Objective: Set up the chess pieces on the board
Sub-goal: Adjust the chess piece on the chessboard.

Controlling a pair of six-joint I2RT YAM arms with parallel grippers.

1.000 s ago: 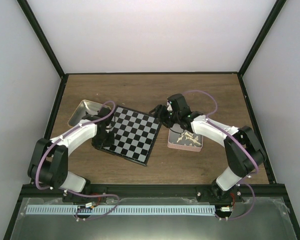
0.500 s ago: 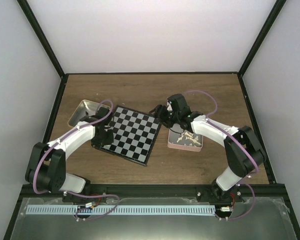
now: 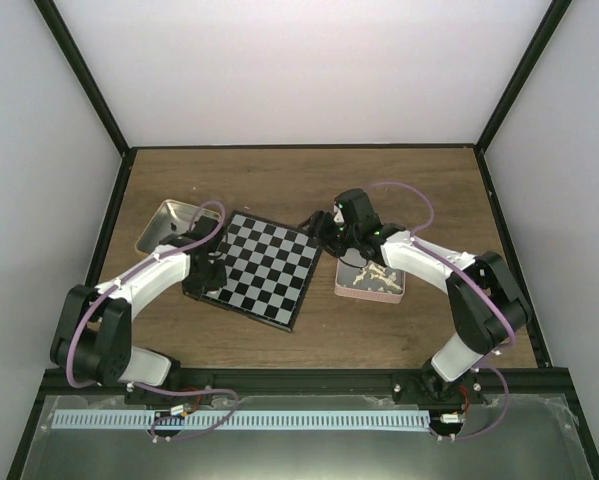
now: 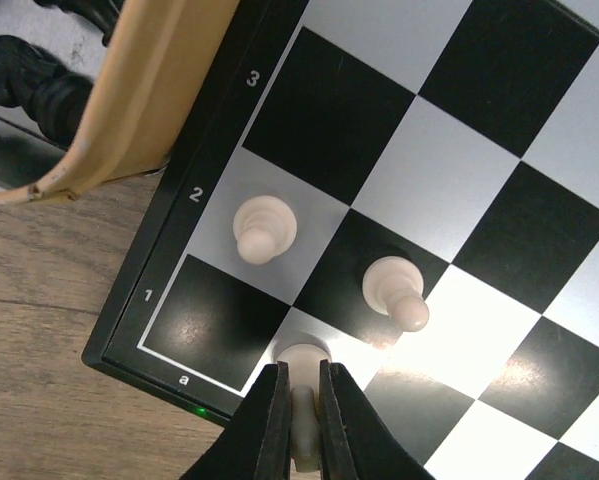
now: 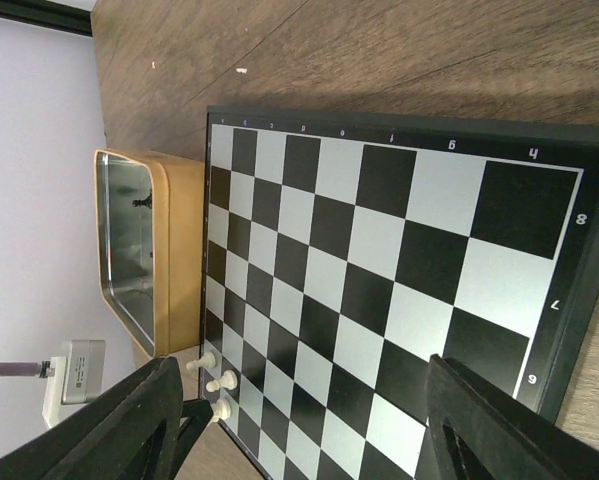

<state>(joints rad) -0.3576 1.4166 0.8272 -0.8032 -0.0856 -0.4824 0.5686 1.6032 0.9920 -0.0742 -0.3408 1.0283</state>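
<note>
left wrist shows three white pieces [image 4: 265, 228] on the board [image 4: 499, 160], one clenched in left fingers [image 4: 271, 425]; right fingers [image 5: 499, 430] spread apart.

Looking at the board [image 3: 269, 268]: lying flat, turned a little askew, showing black and pale grey chequers. Carrying three cream-white chess pieces [image 4: 264, 228] on neighbouring squares at its 8 o'clock corner. Leaving more cream-white pieces [image 3: 372, 278] heaped just beside it at 3 o'clock.

1, 2, 3, a on board [image 4: 165, 256] rim
</note>
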